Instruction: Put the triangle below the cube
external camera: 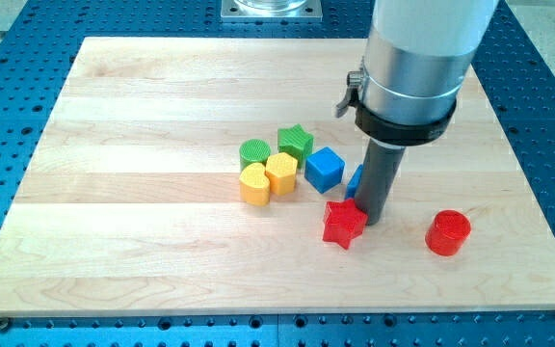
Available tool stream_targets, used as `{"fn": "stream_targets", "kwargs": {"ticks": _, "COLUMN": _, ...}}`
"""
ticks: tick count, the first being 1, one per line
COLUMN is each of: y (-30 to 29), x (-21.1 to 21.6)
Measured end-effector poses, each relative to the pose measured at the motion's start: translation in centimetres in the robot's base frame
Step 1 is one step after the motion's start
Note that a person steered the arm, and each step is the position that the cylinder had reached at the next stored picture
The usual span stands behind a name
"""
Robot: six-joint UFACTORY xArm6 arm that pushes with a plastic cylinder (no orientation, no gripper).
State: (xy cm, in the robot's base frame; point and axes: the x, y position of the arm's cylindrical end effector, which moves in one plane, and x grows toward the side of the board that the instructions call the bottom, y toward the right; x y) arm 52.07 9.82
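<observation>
The blue cube (325, 169) sits near the board's middle. To its right, a blue block (355, 179), likely the triangle, is mostly hidden behind my dark rod; only a sliver shows. My tip (372, 219) rests on the board just below and to the right of that blue block. It is at the upper right edge of the red star (344, 224); I cannot tell whether it touches either block.
A green star (296, 143), a green cylinder (254, 151), a yellow heart (254, 184) and a yellow hexagon (281, 173) cluster left of the cube. A red cylinder (447, 232) stands alone at the lower right. The wooden board (143, 241) lies on a blue perforated table.
</observation>
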Motion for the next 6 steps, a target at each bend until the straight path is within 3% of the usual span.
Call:
{"fn": "stream_targets", "kwargs": {"ticks": 2, "y": 6.0, "x": 0.2}}
{"fn": "stream_targets", "kwargs": {"ticks": 3, "y": 8.3, "x": -3.2}}
{"fn": "stream_targets", "kwargs": {"ticks": 5, "y": 0.9, "x": -3.1}}
{"fn": "stream_targets", "kwargs": {"ticks": 6, "y": -0.1, "x": -3.0}}
